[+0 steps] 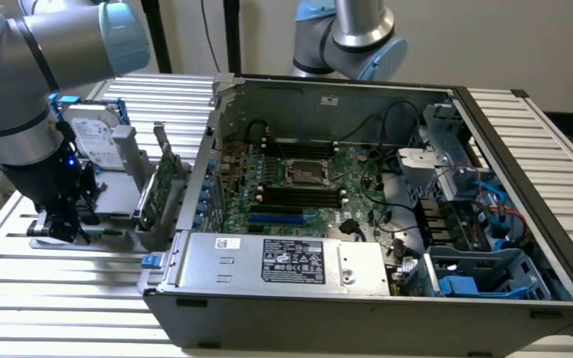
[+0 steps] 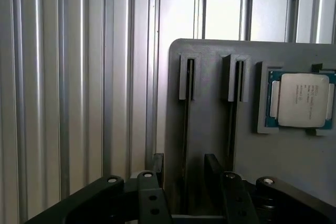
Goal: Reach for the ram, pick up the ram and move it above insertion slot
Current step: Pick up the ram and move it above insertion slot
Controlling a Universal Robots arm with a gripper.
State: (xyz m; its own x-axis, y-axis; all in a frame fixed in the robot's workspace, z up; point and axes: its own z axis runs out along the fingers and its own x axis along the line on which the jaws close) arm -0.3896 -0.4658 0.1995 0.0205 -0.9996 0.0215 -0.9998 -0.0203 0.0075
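1. The end effector (image 2: 185,165) hangs low over a grey holder (image 2: 207,124) on the slatted worktop (image 2: 79,103), to the exterior view's left of the open computer case (image 1: 366,294). Its two dark fingers (image 2: 157,165) stand wide apart and hold nothing.
2. The ram (image 2: 185,129) seems to stand on edge in one of the holder's two narrow grooves, and shows in the wrist view as a thin dark line. The fingers straddle that line, one on each side, without touching it. A second groove (image 2: 233,108) runs just beside the first, and a processor (image 2: 299,100) sits in a recess beyond it.
3. I judge the stick to be light and thin. It is likely stiff along its length but easily cracked if twisted or levered against the groove walls. Its chips are fragile, and so are its contacts, which are hidden here.
4. The best hold looks to be across the two flat faces, near the middle of the length, on the part that stands above the groove. Held there, the stick should hang level and not swing. The smooth board could slip under a weak squeeze, so firm, even pressure suits it better than a hard pinch.
5. The insertion slots (image 1: 301,195) lie on the motherboard (image 1: 357,165) inside the case, well apart from the holder, with the case wall between them. The work stands at the reach, with no grasp made yet.
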